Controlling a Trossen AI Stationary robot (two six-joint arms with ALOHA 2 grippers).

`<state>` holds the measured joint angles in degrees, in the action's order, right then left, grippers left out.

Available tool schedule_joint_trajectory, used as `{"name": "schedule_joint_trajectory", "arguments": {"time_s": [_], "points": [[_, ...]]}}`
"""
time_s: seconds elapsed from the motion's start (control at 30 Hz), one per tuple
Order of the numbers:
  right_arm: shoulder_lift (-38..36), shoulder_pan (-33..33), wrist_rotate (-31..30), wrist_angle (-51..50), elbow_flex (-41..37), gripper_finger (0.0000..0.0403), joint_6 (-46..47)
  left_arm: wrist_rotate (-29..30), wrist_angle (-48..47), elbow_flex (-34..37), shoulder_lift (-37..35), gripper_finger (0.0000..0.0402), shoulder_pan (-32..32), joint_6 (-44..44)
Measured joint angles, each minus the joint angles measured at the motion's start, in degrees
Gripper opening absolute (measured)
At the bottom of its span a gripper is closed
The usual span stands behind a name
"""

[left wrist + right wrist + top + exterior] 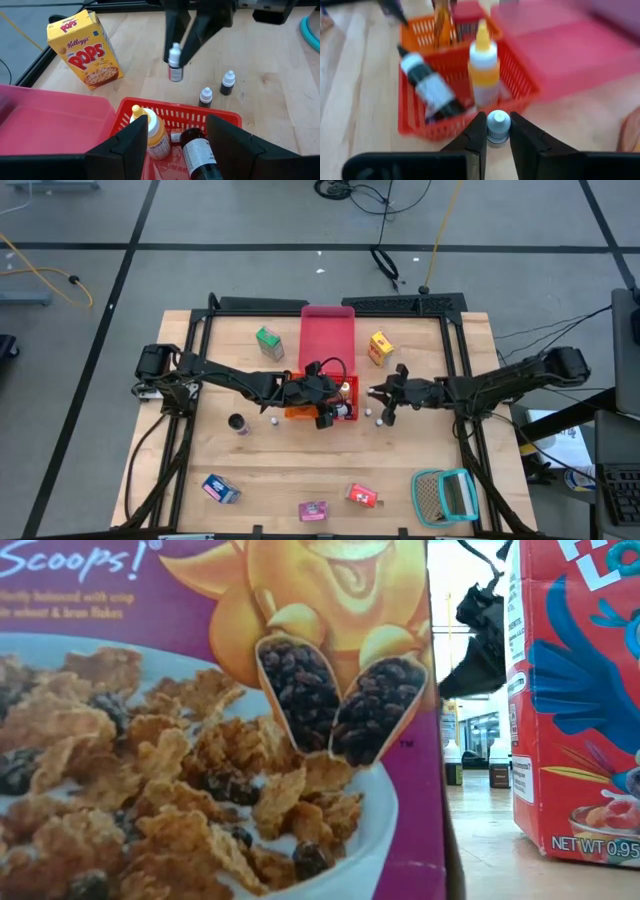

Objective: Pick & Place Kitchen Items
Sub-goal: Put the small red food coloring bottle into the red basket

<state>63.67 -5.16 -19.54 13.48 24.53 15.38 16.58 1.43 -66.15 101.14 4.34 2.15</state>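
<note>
A red mesh basket (220,117) stands against the near end of a red tray (327,340) and holds a yellow squeeze bottle (151,131) and a dark bottle (200,152). My left gripper (177,145) hovers open over the basket. To the basket's right, my right gripper (497,132) is shut on a small white-capped bottle (175,65). Two more small bottles (206,96) (227,82) stand on the table beside it. Other kitchen items include a yellow cereal box (85,50) and a green box (268,342). My right gripper pinches the small bottle's cap end (498,123) between its two fingertips. The fingers (175,27) come from the table's right, slanting down. The bottle stays upright below them, a little clear of the table.
A dark can (237,423) stands left of the basket. Along the near edge are a blue box (220,488), a pink box (313,510), a red box (362,496) and a teal mesh basket (445,495). Two big cereal boxes (200,740) fill most of the low view.
</note>
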Motion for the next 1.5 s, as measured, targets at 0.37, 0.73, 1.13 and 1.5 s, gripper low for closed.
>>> {"name": "schedule_joint_trajectory", "arguments": {"time_s": [0.37, 0.73, 1.13, 1.5], "points": [[0.2, 3.0, 0.1, 0.0, 4.6, 0.0051, -3.7, 0.0, 0.2, 0.0, 0.0, 0.02, 0.0, 0.0], [5.5, 6.9, 3.1, 6.1, 4.8, 0.0051, -5.3, -0.2, 1.8, 0.0, 0.0, 0.02, 0.0, 0.0], [12.7, 9.7, 6.4, 15.2, 4.8, 0.0052, -5.8, -0.2, 1.8, 0.0, 0.0, 0.02, 0.0, 0.0], [14.8, 10.7, 6.4, 16.2, 4.8, 0.0059, -5.7, -0.2, 1.8, 0.0, 0.0, 0.02, 0.0, 0.0]]}}
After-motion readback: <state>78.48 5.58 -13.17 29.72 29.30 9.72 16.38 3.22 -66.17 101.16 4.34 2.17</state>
